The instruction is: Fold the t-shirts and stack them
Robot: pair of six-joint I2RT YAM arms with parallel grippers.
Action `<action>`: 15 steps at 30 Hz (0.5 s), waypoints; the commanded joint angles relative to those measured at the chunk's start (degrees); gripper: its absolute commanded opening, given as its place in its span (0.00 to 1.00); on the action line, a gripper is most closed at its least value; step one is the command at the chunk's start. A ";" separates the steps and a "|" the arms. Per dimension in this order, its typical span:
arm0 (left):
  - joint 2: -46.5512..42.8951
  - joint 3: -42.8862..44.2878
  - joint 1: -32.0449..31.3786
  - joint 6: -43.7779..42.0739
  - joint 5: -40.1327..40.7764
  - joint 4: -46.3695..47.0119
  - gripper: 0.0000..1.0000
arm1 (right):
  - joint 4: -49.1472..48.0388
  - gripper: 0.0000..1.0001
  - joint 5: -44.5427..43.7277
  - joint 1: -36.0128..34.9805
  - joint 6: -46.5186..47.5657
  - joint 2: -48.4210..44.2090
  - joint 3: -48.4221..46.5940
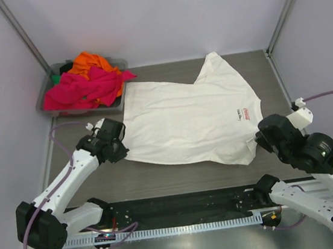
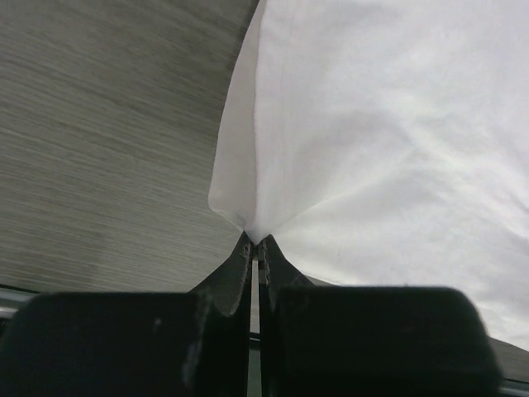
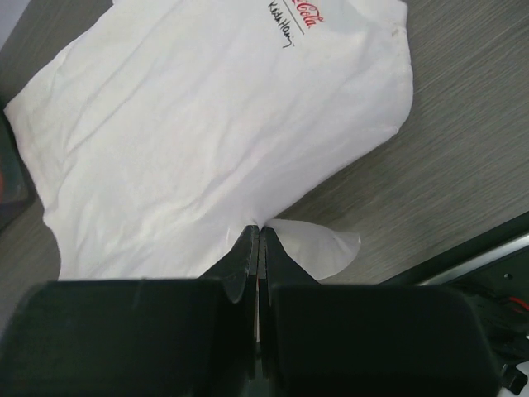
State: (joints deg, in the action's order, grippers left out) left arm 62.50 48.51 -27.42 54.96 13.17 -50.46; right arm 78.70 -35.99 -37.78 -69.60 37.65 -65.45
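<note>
A cream-white t-shirt (image 1: 190, 118) lies spread on the table, with a small red chest logo (image 1: 244, 112) near its right side. My left gripper (image 1: 121, 149) is shut on the shirt's near left corner; the left wrist view shows the cloth (image 2: 347, 141) pinched at the tips (image 2: 256, 241). My right gripper (image 1: 261, 140) is shut on the shirt's near right edge; the right wrist view shows the shirt (image 3: 207, 124), its logo (image 3: 307, 12) and the tips (image 3: 259, 228) nipping a fold. Hot pink (image 1: 83, 89) and orange (image 1: 91, 62) t-shirts lie heaped in the bin.
A grey plastic bin (image 1: 49, 89) stands at the back left corner, against the left wall. A black rail with a toothed strip (image 1: 183, 210) runs along the near edge between the arm bases. Walls close in both sides and the back.
</note>
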 commanded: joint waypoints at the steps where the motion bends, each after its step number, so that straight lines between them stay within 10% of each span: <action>1: 5.06 7.98 0.26 -3.71 2.65 0.09 0.00 | 0.67 0.01 -6.97 -0.19 2.18 6.72 -3.98; 10: 21.51 24.23 5.53 -10.39 0.10 1.24 0.00 | -5.91 0.01 -11.13 3.58 12.62 21.23 -12.16; 15: 31.18 31.63 6.85 -12.15 -1.13 0.97 0.00 | -16.88 0.01 -0.86 18.69 22.92 25.19 -9.61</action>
State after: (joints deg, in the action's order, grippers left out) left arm 90.76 76.09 -21.17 45.63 13.06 -49.80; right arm 70.06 -40.53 -25.02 -54.76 62.39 -75.22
